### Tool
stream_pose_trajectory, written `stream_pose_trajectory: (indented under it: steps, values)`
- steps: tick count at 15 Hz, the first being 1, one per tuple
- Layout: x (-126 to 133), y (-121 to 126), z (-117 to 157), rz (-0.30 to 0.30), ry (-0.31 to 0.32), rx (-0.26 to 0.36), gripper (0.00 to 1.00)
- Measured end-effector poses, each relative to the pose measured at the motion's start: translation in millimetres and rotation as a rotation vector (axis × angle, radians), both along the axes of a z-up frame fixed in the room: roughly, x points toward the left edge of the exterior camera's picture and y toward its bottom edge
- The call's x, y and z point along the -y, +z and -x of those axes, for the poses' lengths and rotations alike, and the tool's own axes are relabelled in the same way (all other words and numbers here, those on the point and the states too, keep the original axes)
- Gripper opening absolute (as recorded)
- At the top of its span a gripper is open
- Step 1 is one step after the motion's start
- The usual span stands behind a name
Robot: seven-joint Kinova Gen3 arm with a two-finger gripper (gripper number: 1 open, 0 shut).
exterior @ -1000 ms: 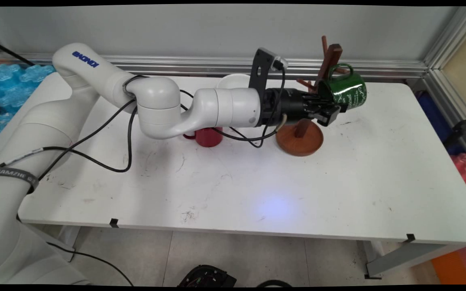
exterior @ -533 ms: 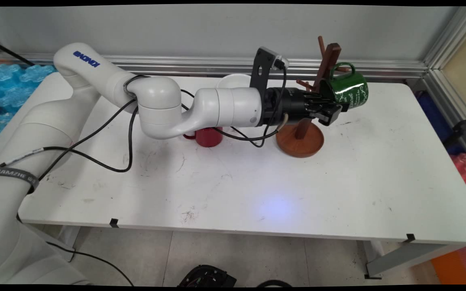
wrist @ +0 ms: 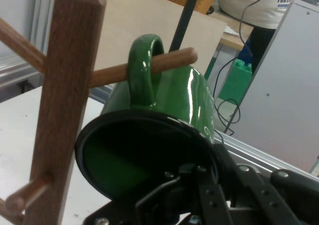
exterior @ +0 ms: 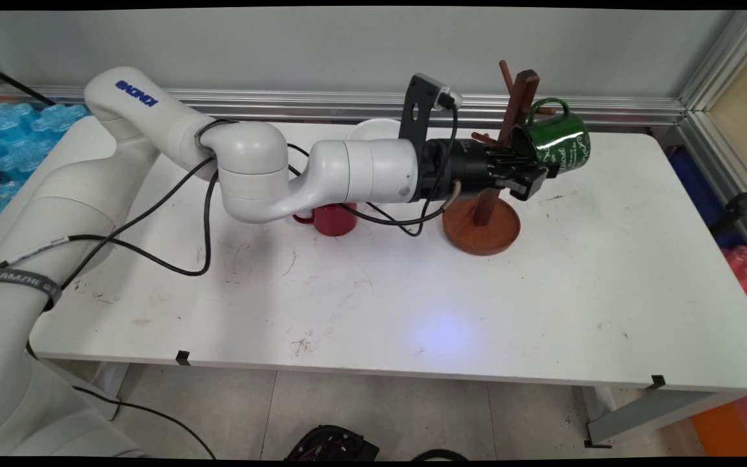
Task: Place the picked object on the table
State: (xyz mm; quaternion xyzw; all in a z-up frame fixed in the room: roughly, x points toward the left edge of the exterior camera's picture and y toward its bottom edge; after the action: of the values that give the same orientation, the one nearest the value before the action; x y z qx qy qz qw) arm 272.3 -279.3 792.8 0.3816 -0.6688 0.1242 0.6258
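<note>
My gripper reaches in sideways from the left and is shut on the rim of a green mug. The mug lies tilted with its mouth toward the hand. In the hand view one finger sits inside the dark mouth of the green mug and the gripper clamps its lower rim. The mug's handle is threaded over a peg of the wooden mug tree. The mug tree leans slightly right on its round base, part of its post hidden behind my fingers.
A red mug stands on the table under my forearm, left of the tree's base. A white bowl sits behind the wrist near the back edge. Black cables hang from the arm over the left half of the table.
The top of the tree's post has swung a little to the left, so it leans less than a second ago. The gripper and the mug have barely shifted.
</note>
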Motion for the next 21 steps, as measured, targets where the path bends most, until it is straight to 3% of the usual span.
stream_pose_trajectory:
  steps: [21]
  values:
    - [-19.1, 16.0, -11.5, -0.003, -0.032, 0.001, 0.0]
